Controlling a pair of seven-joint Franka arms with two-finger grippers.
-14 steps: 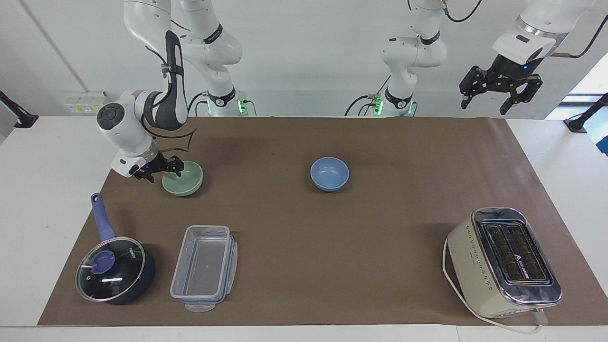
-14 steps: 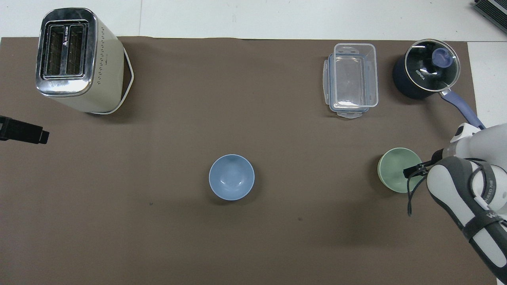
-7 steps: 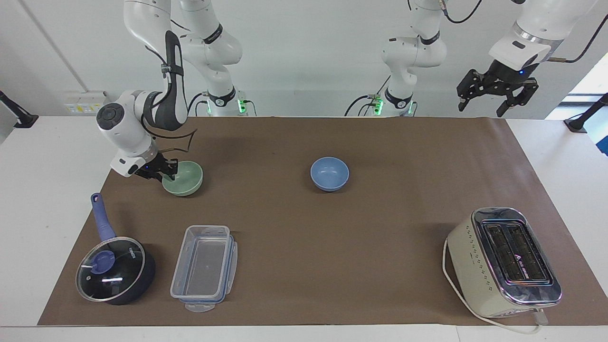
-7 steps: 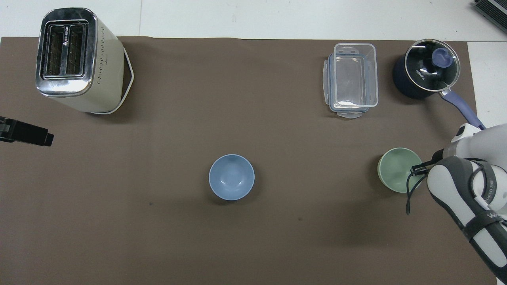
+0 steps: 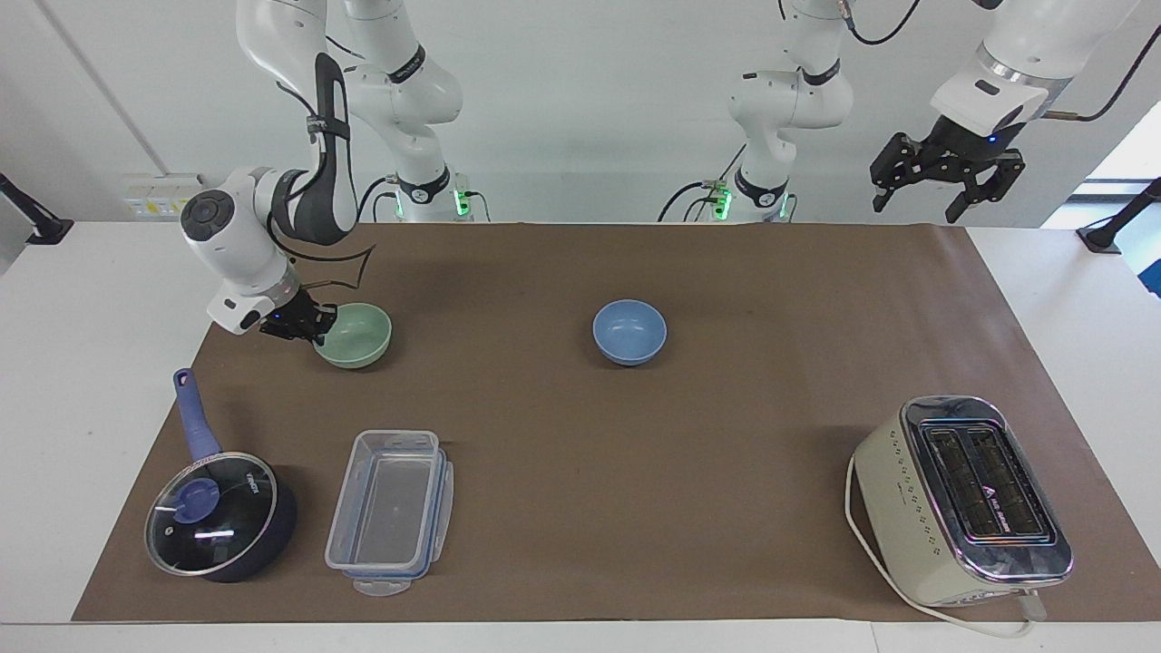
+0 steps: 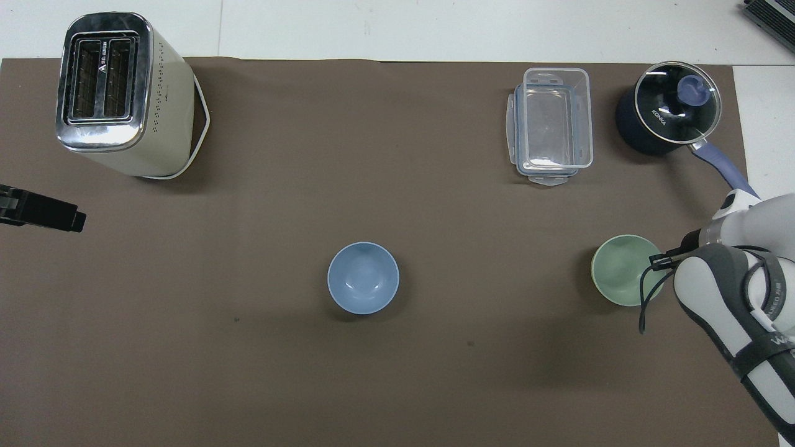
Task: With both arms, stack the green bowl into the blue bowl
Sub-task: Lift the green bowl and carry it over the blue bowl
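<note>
Green bowl, round, matte and plain, sat tilted at the right arm's end of the brown-covered desk, its rim clenched in the right hand. Well apart, at the middle, the matching blue bowl stood upright, mouth up. Left hand hung released over the desk's edge, waiting.

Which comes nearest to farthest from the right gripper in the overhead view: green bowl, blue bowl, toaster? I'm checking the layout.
1. green bowl: clamped at its rim by the right gripper.
2. blue bowl: mid-mat.
3. toaster: at the left arm's end, farther from the robots.
</note>
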